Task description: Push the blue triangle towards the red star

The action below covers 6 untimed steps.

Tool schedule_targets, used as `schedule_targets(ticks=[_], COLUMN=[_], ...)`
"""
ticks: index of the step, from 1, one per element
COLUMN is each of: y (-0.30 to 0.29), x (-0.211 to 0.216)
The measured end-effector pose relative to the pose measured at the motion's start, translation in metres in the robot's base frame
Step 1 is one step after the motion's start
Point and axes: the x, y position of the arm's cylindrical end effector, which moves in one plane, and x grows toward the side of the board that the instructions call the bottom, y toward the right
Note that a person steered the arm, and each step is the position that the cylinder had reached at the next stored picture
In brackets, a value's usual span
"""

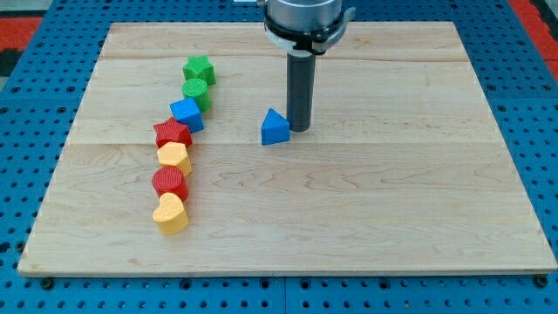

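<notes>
The blue triangle (275,127) lies near the middle of the wooden board (349,201). My tip (299,130) stands right beside it, on its right side, touching or nearly touching it. The red star (172,133) sits to the view's left of the triangle, in a column of blocks, with a gap of bare wood between the two.
The column at the view's left runs from top to bottom: green star (199,69), green cylinder (195,91), blue cube (187,113), red star, yellow hexagon (174,158), red cylinder (170,183), yellow heart (171,213). A blue pegboard (26,131) surrounds the board.
</notes>
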Motion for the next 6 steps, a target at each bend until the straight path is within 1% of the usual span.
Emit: schedule_targets(ticks=[1, 2, 3, 4, 5, 6], y=[0.001, -0.004, 0.015, 0.002, -0.016, -0.017], x=[0.027, 0.030, 0.015, 0.015, 0.004, -0.001])
